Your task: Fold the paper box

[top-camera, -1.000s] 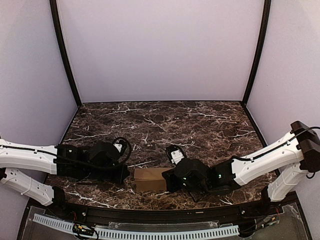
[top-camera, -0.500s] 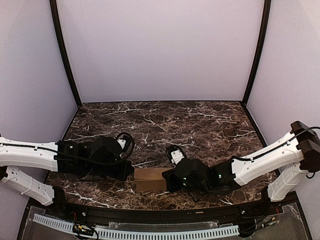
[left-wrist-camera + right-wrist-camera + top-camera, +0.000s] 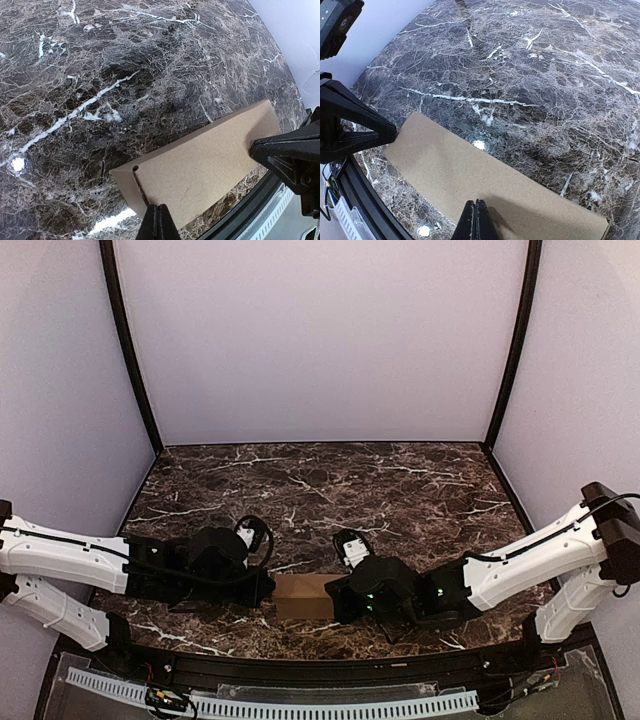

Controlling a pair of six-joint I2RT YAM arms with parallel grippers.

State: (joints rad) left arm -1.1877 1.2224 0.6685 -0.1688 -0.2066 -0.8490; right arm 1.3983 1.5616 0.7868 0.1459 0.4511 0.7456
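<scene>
1. Left pincer point(image 3: 266, 590) is shut tight with nothing between its fingers. Its tip sits right at the left end of the box, touching it or as good as. I'd say it's poking or pinning, not gripping.
2. The box point(image 3: 303, 597) lies on the counter point(image 3: 330, 490) close to the front edge, squeezed between the two pincers. From above it's a small tan oblong. The wrist views show one plain top panel lying level, with a crease and a little notch near the left end. No loose flaps or tabs stick out anywhere I can see. The underside is hidden, so I can't tell if everything's tucked.
3. Right pincer point(image 3: 337, 600) is the same deal: closed, empty, tip at the right end of the box. From its own camera the shut fingers hover over the near part of the panel. Can't tell if they're actually pressing down.
4. My read on progress: most of the folding looks done, since it already reads as a carton rather than a flat sheet. What's probably left is squaring it up or closing the ends, then backing both arms off. Whether the ends are properly shut, the pictures don't show.
</scene>
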